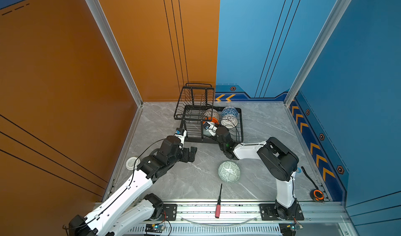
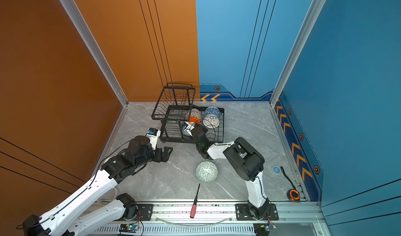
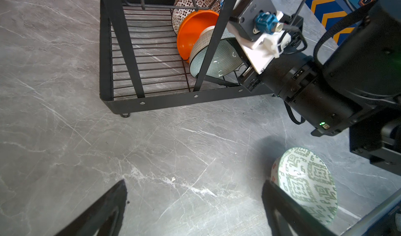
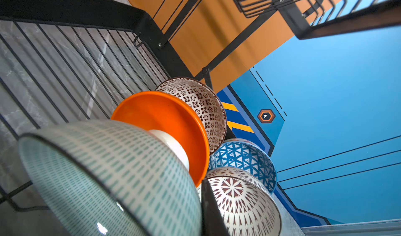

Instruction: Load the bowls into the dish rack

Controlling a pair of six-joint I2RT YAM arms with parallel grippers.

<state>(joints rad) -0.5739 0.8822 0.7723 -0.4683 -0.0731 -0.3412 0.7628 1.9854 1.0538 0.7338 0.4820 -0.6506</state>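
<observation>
The black wire dish rack [image 1: 195, 139] [image 2: 173, 139] stands at the back of the table. Five bowls sit on edge in its low tray: cream dotted [image 1: 211, 113] [image 4: 201, 102], orange [image 1: 214, 120] [image 3: 193, 33], blue triangle-patterned [image 1: 229, 111] [image 4: 243, 156], white lattice [image 1: 229, 121] [image 4: 243, 200] and pale mint green [image 3: 219, 59] [image 4: 108, 169]. My right gripper [image 4: 200, 193] reaches over the rack's front rail and is shut on the mint bowl's rim, which leans against the orange bowl. A grey-green geometric bowl [image 1: 229, 172] [image 3: 308, 180] lies on the table. My left gripper [image 1: 192, 154] [image 3: 193, 185] hangs open and empty left of it.
A red-handled screwdriver [image 1: 218, 204] lies across the table's front rail. An orange tape measure [image 1: 318, 195] with a black strap sits at the right edge. A white round lid [image 1: 132, 163] lies by the left wall and a blue ring [image 2: 276, 169] at the right. The rack's raised upper basket [image 1: 195, 100] overhangs its left part.
</observation>
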